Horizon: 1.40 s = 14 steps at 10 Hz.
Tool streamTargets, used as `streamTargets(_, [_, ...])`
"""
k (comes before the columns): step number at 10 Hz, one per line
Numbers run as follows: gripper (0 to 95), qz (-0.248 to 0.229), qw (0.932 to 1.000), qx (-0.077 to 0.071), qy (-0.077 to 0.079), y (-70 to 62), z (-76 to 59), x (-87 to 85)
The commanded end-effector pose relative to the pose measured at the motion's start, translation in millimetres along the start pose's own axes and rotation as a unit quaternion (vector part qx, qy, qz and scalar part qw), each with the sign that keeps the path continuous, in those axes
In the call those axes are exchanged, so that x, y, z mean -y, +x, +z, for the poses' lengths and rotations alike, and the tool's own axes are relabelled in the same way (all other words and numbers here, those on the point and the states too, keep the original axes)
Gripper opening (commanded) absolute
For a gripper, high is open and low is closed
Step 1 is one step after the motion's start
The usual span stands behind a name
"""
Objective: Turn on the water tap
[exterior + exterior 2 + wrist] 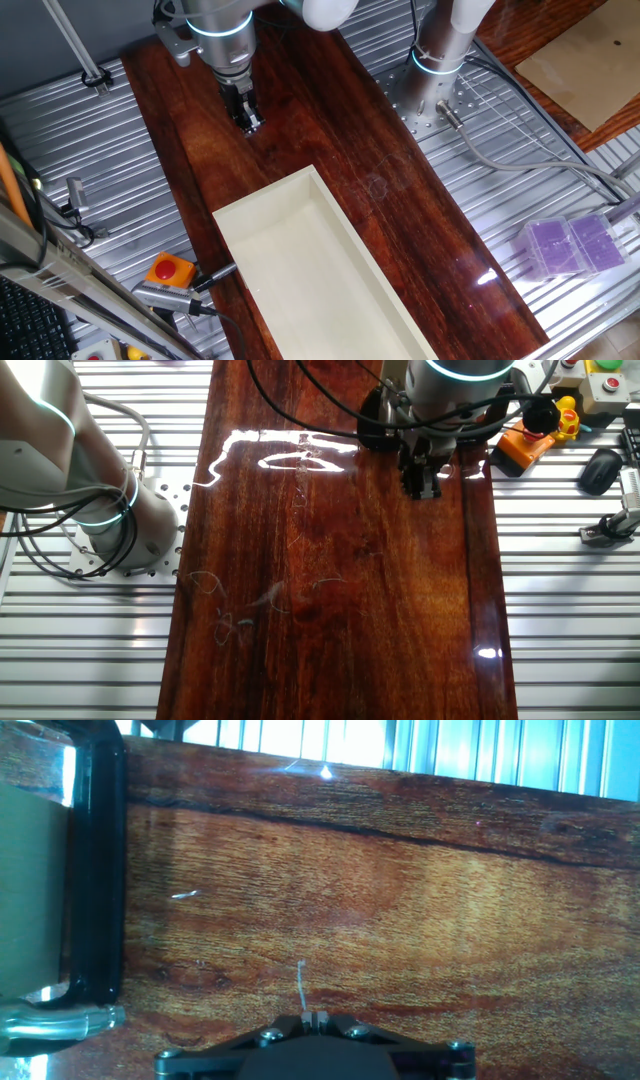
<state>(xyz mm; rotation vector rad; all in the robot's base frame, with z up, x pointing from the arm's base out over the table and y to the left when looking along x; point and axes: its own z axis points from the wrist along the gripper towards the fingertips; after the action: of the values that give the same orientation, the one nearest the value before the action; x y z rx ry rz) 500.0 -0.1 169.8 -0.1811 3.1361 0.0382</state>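
Pretty bright overall. The glossy wooden desk [330, 560] throws white glare streaks at its far end in the other fixed view, plus a small hotspot near its front-right edge. Hand view is soft, with blown-out highlights just beyond the desk's top edge.

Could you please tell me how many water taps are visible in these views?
0. No tap shows on the wooden board, near the white tray, or under the gripper; one may be hidden outside the views.
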Motion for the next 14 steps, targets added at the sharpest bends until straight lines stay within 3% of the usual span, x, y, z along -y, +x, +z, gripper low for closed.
streamTargets(1, [0.0, 0.000, 1.0000, -0.001, 0.000, 0.0, -0.2, -0.1])
streamTargets(11, [0.0, -0.001, 1.0000, -0.002, 0.001, 0.3, -0.3, -0.2])
streamTargets(14, [0.0, -0.023, 0.9997, -0.002, 0.001, 3.8, 0.2, -0.3])
